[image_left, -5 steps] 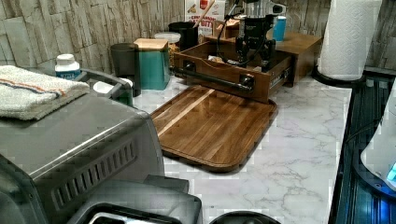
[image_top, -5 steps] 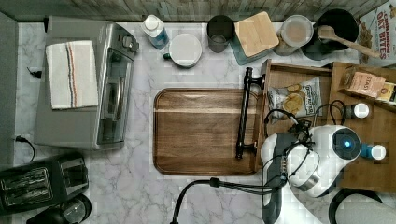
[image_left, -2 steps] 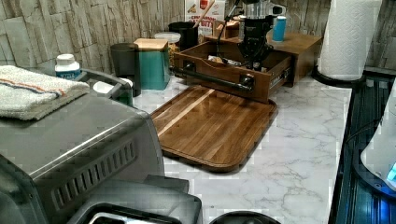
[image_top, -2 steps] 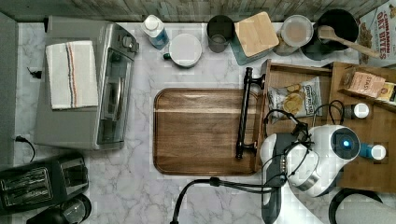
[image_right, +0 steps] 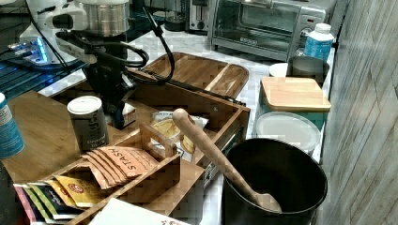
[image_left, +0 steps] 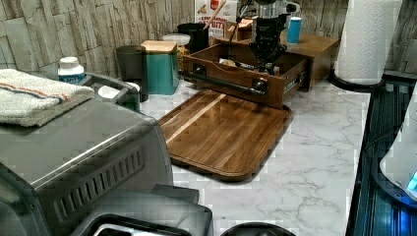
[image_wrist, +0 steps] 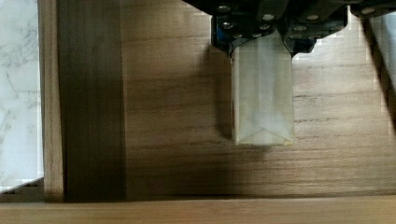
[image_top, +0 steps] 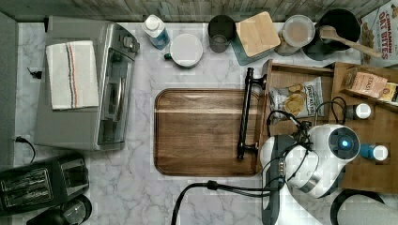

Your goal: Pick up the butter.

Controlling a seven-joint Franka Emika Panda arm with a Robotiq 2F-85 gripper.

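Inside the open drawer (image_right: 225,117), near its front wall:
gripper (image_wrist: 261,44): low over the drawer floor, fingers straddling one end of the butter (image_wrist: 263,98); whether they already press on it, I cannot tell.
butter, long axis: runs straight out from between the fingers, free end pointing away from the wrist.
butter, place: flat on the drawer floor, directly under the tool; in the right view (image_right: 127,114) just left of the chip bag (image_right: 176,129).
judgement: squeeze across the narrow width, then lift.

Arm reaching straight down, jaws closed on the butter.

The gripper (image_wrist: 261,44) sits at the wrist view's upper right, clamping the butter (image_wrist: 263,93); the white arm (image_top: 324,157) fills the top view's lower right.
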